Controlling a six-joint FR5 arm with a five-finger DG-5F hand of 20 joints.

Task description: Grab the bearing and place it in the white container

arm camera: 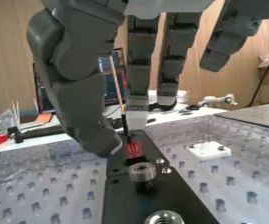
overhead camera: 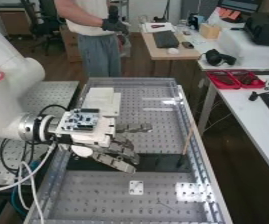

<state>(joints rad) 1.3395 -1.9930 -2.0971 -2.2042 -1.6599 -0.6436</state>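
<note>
Nearest the wrist camera, a ringed metal part (arm camera: 164, 217), possibly the bearing, sits on the black plate (arm camera: 121, 202). Just beyond stands a round metal piece (arm camera: 142, 171) (similar enough to invite a wrong pick). The hand (arm camera: 81, 107) is open, thumb and fingers apart, empty; closing off-centre could tip either. Farther, the wooden-handled tool (arm camera: 118, 87) risks a knock. Which white item is the container cannot be confirmed; misplacement is possible.

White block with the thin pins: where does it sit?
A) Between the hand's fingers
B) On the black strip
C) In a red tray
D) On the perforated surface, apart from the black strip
D: the white block sits on the perforated surface, a gap between it and the black strip.
</note>
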